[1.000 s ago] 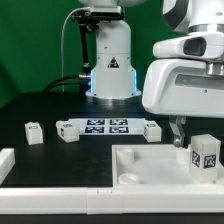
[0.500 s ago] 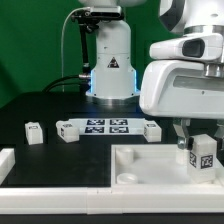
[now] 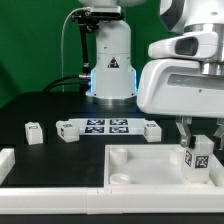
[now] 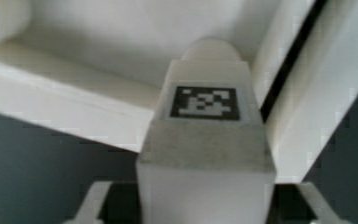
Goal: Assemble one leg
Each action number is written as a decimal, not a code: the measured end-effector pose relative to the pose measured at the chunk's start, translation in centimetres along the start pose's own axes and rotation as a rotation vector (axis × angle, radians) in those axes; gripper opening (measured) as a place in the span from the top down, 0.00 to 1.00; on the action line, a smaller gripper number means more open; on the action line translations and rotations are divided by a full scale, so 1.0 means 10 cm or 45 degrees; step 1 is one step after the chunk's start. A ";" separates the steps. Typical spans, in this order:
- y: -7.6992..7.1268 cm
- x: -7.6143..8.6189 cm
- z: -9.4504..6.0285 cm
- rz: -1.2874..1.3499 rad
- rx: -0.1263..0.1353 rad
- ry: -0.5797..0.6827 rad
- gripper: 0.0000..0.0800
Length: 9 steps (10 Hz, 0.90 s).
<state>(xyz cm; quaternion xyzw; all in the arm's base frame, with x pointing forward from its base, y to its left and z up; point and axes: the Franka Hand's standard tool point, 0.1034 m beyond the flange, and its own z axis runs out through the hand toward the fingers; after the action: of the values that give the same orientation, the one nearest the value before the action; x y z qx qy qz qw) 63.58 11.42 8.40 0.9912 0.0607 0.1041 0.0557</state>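
Observation:
My gripper (image 3: 197,143) is shut on a white leg (image 3: 199,161) with a black-and-white tag on its face, holding it upright over the right part of the large white plate (image 3: 135,160). In the wrist view the leg (image 4: 206,120) fills the middle, held between my two fingers (image 4: 105,200), with the plate's rim (image 4: 69,85) behind it. Three more legs lie on the dark table: one at the exterior view's left (image 3: 35,132), one (image 3: 68,130) and one (image 3: 150,130) at the ends of the marker board.
The marker board (image 3: 108,126) lies at mid-table in front of the arm's base (image 3: 110,75). A white rail (image 3: 20,165) runs along the exterior view's lower left, joining a white front edge (image 3: 60,195).
My gripper has closed on the leg over the plate. The plate has also shifted a little left in view.

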 end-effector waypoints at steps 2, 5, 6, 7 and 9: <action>0.01 0.00 0.01 0.373 -0.011 0.013 0.63; 0.01 -0.01 0.03 0.844 -0.006 0.010 0.63; 0.00 -0.01 0.04 1.046 -0.003 0.008 0.63; -0.01 -0.03 0.04 1.226 -0.012 0.001 0.63; -0.01 -0.07 0.03 1.539 -0.039 -0.012 0.63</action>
<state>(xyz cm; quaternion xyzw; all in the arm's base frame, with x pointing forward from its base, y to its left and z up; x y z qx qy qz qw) 62.94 11.35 7.92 0.8496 -0.5149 0.1138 0.0012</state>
